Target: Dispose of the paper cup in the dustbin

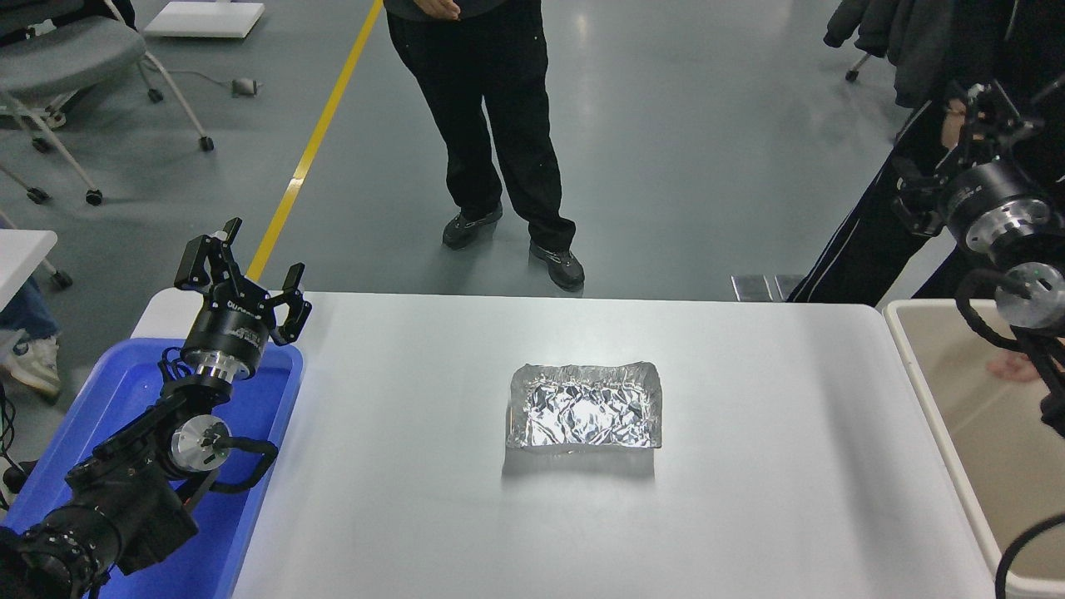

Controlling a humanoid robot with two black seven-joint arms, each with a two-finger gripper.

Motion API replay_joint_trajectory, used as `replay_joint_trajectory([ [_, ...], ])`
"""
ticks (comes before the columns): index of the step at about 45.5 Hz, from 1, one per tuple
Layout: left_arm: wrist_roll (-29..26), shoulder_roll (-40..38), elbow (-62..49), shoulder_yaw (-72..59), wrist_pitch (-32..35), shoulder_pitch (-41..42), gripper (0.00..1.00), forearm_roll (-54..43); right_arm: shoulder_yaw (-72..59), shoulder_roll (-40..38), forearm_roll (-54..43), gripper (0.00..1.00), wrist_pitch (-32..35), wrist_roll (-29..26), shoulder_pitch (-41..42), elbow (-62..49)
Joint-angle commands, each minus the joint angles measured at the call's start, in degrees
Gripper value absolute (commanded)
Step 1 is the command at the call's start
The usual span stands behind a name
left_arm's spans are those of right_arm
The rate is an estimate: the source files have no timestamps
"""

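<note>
The beige dustbin (975,449) stands at the table's right edge. My right gripper (949,151) is raised high above the bin's far end, fingers spread open, with nothing between them. No paper cup shows on the table. A small pinkish-beige shape (1013,367) lies inside the bin, partly behind my right arm; I cannot tell what it is. My left gripper (246,268) is parked open above the blue tub at the lower left.
A crinkled silver foil tray (585,409) sits in the middle of the white table (765,499). A bright blue tub (125,391) is at the left edge. One person (487,108) stands beyond the table, another (882,241) at the far right.
</note>
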Motion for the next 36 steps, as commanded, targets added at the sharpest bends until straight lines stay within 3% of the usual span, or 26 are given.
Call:
replay_joint_trajectory([
  [1,0.0,0.0,-0.02,-0.01,0.0,0.0,1.0,-0.01,2.08,4.02,-0.08,0.99,3.07,5.12,-8.27,0.0],
  [18,0.0,0.0,0.06,-0.01,0.0,0.0,1.0,-0.01,1.99,7.54,-0.08,0.99,3.07,8.81,-12.85,-0.09],
  [36,0.0,0.0,-0.02,-0.01,0.0,0.0,1.0,-0.01,2.08,8.51,-0.08,0.99,3.07,8.99,-14.17,0.0],
])
